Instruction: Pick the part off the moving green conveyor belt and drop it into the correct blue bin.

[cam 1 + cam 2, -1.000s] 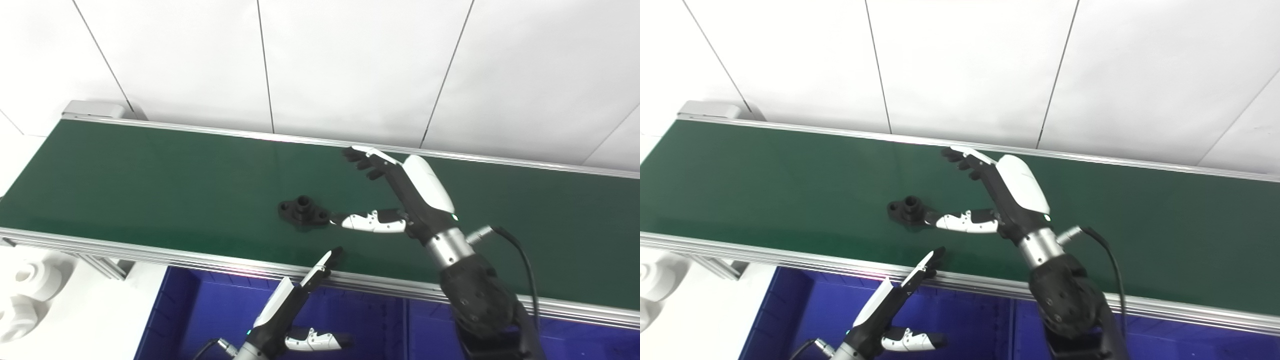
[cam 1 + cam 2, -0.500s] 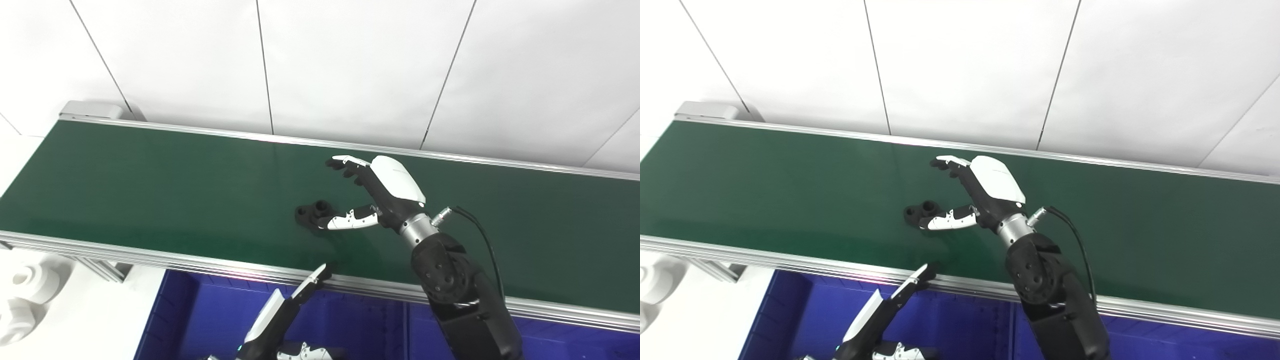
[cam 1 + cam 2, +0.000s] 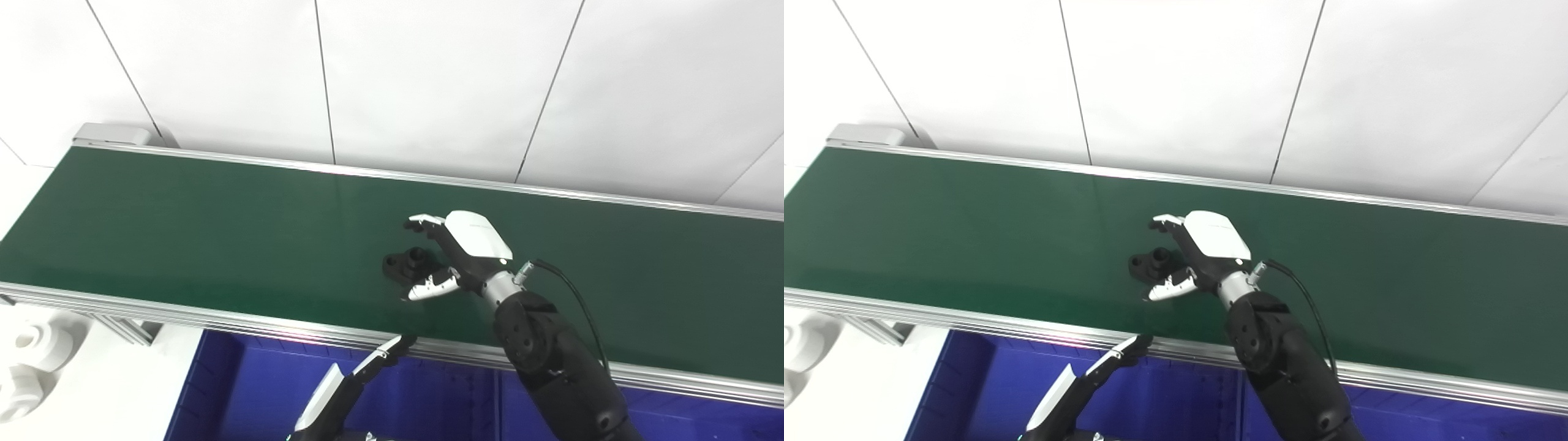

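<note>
A long green conveyor belt (image 3: 184, 233) is seen running from upper left to lower right, framed by silver rails, in front of a white panelled wall (image 3: 429, 79). Near the middle of the belt a small black part (image 3: 405, 264) is lying flat on the green surface, with a raised round boss at its centre. The right hand (image 3: 456, 254) is positioned over the belt just to the right of the part, its white back turned upward. Its fingers (image 3: 422, 222) are curled above and behind the part, while its thumb (image 3: 429, 286) is stretched out in front of the part on the near side; the fingers are spread apart and nothing is yet gripped, the part sitting in the gap between them. A blue bin (image 3: 257, 392) is visible below the near rail. Over this bin, the left hand (image 3: 358, 380) is raised with fingers pointing up toward the rail; whether its fingers are open or closed cannot be told, since most of the hand is cut off by the bottom edge.
</note>
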